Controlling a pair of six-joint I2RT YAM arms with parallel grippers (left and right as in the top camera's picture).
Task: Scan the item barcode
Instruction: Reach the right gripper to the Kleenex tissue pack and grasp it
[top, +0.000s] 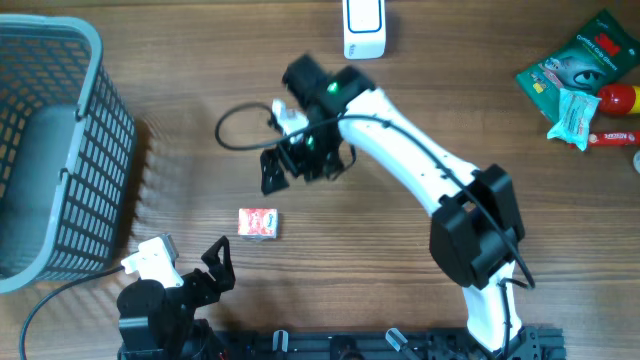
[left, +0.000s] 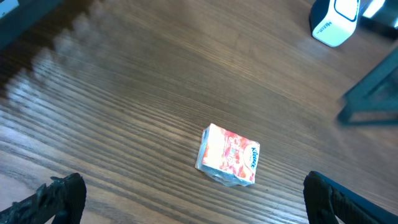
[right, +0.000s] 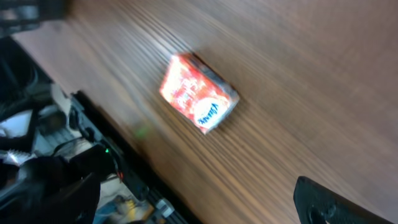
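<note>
At far left stands a grey basket (top: 60, 150). Beside it, at the near edge, the left gripper (top: 188, 258) hangs with its jaws wide apart and empty, facing the pack (top: 258, 223). The pack is small, red and white. It lies flat and loose on the table (top: 480, 80), between the two grippers and touching neither. Just past it on the far side, the right gripper (top: 302, 162) hovers, its jaws likewise spread with nothing in them. The scanner (top: 363, 28) stands at the far edge, about the middle, well apart from the pack. At far right lies a heap of goods (top: 580, 85), a green packet and a red bottle among them.

By my reading the task has hardly begun. The pack has not been picked up, no barcode shows on the faces in view, and nothing is presented to the scanner. What is left is to grasp the pack, find its code, and turn that face to the scanner.

The table is dark wood grain, flat and matt. A black rail (top: 400, 345) runs along its near edge. Of the room beyond, only a blurred part shows.
</note>
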